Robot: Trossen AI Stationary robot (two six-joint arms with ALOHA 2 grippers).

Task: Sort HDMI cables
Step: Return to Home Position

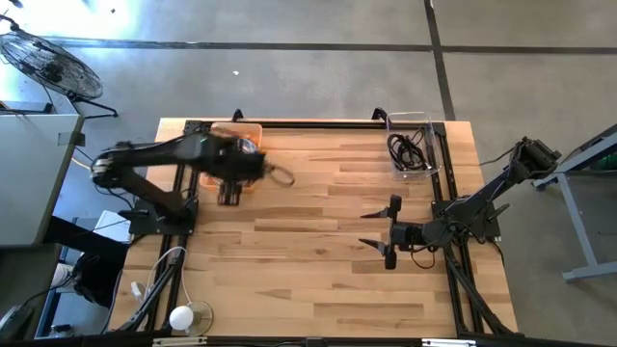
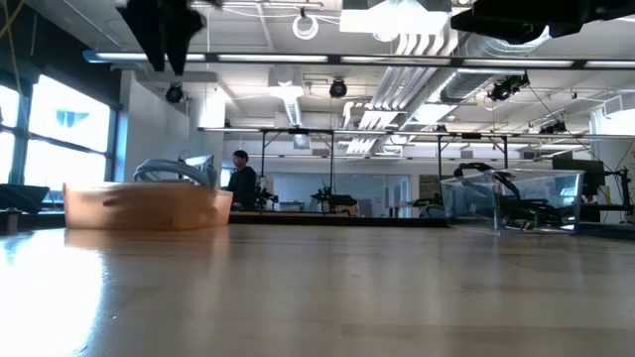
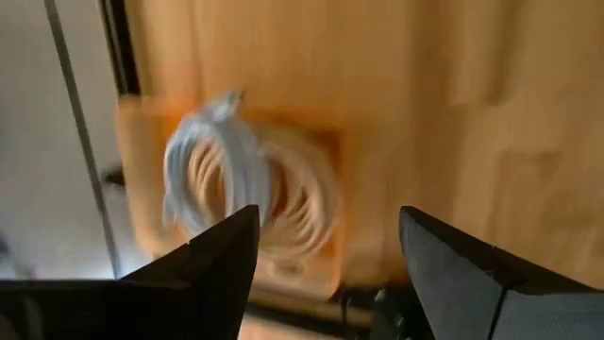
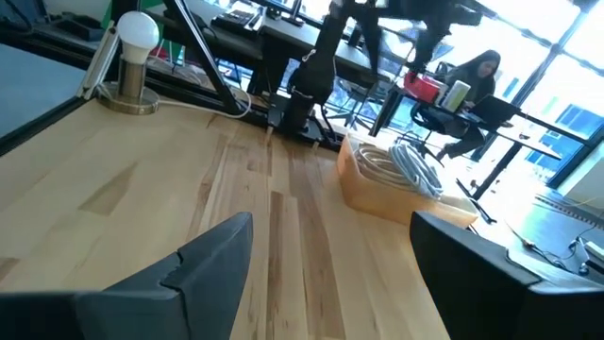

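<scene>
High view first: the orange bin (image 1: 253,133) sits at the far edge of the counter (image 1: 318,270), and the left arm reaches right over it, hiding most of it. The left pincer (image 3: 326,260) hangs in the air above the bin, not touching it. Its two fingers (image 3: 209,274) are spread wide with nothing between them, so it's released. Looking past those fingers you get the pale cables (image 3: 236,189) — whitish and cream coils piled inside the orange bin. From the low view a few grey-white loops poke up over the bin's rim.

Well apart from the orange bin, along that same far edge but on the right arm's side, is the clear bin (image 1: 429,125) with the black cables (image 1: 407,146) coiled inside it.

The right pincer (image 4: 330,227) waits well away from the orange bin, over bare wood on the right arm's side of the counter. Its fingers are apart and empty, so it's released too. Its wrist view looks across the counter straight at the orange bin and the coils heaped in it.

Other stuff: a white bulb lamp (image 4: 132,42) stands at the counter's near corner on the left arm's side, well apart from the orange bin. In the low view, just past the bin's edge and far back in the room, there's a person (image 2: 241,180).
</scene>
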